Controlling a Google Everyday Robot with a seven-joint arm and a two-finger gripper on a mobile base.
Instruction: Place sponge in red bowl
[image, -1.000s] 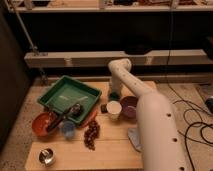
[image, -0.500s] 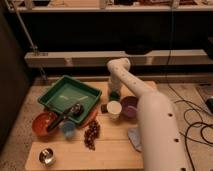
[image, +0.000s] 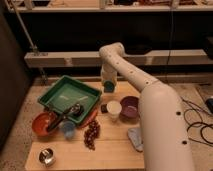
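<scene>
arm (image: 150, 100) cut off btm right, elbow bent high; gripper (image: 108, 84) pointing down at table's (image: 112, 150) back edge, clamped on sponge (image: 108, 87).

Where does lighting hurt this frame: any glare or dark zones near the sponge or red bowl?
Camera view: warm soft light on the table, no hard glare; white arm brightest, nearly washed out lower right; recess under the shelf near black. The pincer hangs over the table's far edge, teal sponge at its tip, both lit; red bowl, front left, sits dimmer.

White tubular arm (image: 161, 120), rounded joints, gripper (image: 108, 85) above table (image: 111, 151)
</scene>
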